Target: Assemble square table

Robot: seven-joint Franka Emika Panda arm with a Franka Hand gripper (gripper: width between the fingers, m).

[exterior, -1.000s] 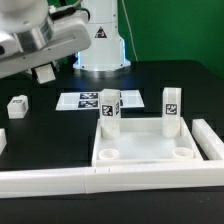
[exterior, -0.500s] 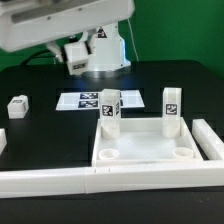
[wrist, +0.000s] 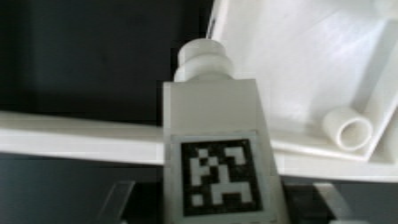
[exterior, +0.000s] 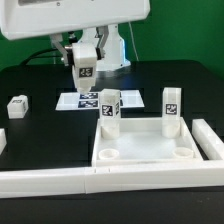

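The white square table top [exterior: 145,150] lies on the black table with two tagged leg posts standing in its far corner sockets, one at the exterior view's left [exterior: 109,110] and one at its right [exterior: 171,108]. The two near sockets are open rings. My gripper [exterior: 85,68] hangs high above the table behind the top, shut on a third white tagged leg post [exterior: 86,66]. In the wrist view that leg post [wrist: 217,140] fills the middle between my fingers [wrist: 128,198], its peg end pointing out over the table top [wrist: 311,70].
A loose small white tagged leg post [exterior: 17,104] lies at the exterior view's left. The marker board [exterior: 85,101] lies behind the table top. A long white L-shaped rail [exterior: 100,182] runs along the front and up the right side [exterior: 212,138].
My arm has swung toward the exterior view's right and up a little, carrying the held leg post from the far left to above the marker board. Nothing on the table moved.
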